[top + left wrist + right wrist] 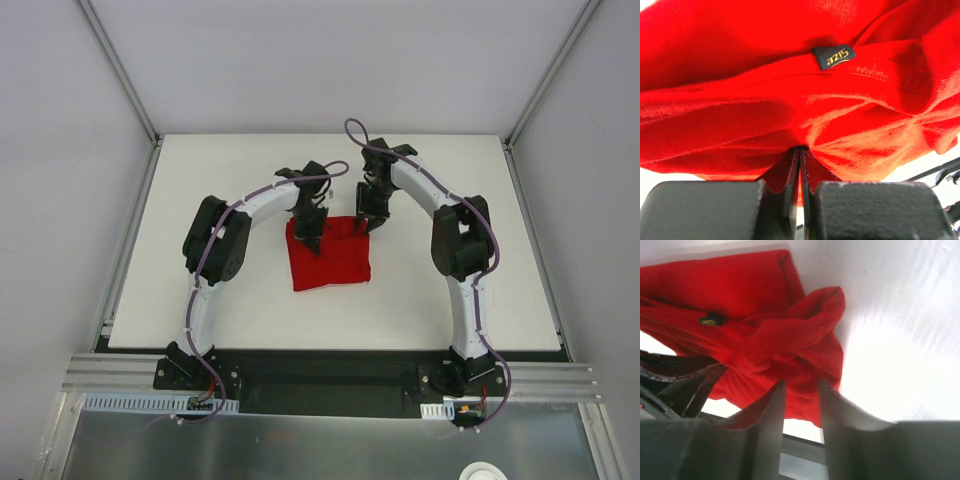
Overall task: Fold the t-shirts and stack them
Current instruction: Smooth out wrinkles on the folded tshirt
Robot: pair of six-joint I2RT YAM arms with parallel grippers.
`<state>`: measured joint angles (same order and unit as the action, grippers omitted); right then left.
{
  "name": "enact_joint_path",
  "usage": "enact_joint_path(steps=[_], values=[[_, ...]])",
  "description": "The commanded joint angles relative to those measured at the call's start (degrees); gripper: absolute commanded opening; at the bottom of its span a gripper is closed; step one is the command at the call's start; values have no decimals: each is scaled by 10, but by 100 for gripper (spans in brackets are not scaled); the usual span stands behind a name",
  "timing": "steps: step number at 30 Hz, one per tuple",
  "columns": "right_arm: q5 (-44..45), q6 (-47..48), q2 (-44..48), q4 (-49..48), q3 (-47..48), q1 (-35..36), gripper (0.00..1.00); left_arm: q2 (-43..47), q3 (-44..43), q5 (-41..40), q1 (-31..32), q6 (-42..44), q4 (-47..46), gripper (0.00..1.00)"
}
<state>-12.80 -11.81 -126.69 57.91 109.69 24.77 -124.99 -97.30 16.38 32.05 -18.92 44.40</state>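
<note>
A white table (200, 200) was seen beneath the red t-shirt (332, 262), which was laid folded at its middle. At the t-shirt's far edge, the left gripper (312, 240) was clamped fully closed on a fold of the red cloth (800, 150). At the t-shirt's far right corner, the right gripper (365, 222) was held slightly parted, with bunched cloth seen at its tips (801, 385). A small black size label (834, 56) was shown on the t-shirt's neckline.

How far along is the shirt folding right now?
Done: the red t-shirt already lies as a rough square on the table. In hand: the left gripper pinches its far edge; the right gripper has jaws parted there. Left: finishing the fold; no stack shows.
</note>
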Motion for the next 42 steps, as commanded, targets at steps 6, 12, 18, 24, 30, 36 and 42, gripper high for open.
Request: enact_joint_path(steps=[6, 12, 18, 24, 30, 36, 42], values=[[-60, 10, 32, 18, 31, -11, 59, 21, -18, -15, -11, 5, -5, 0], [-78, 7, 28, 23, 59, -12, 57, 65, -21, -39, -11, 12, 3, 0], [-95, 2, 9, 25, 87, -11, 54, 119, -37, -83, -15, 19, 21, 0], [-96, 6, -13, 38, 90, -6, 53, 161, -41, -161, -39, 4, 37, 0], [-100, 14, -34, 59, 91, -1, 52, 209, -47, -254, -68, -3, 38, 0], [-113, 15, -56, 47, 90, 11, 51, 244, -68, -284, -95, 5, 38, 5], [-115, 10, -97, 49, 135, 22, 49, 256, -74, -286, -101, 13, 45, 30]])
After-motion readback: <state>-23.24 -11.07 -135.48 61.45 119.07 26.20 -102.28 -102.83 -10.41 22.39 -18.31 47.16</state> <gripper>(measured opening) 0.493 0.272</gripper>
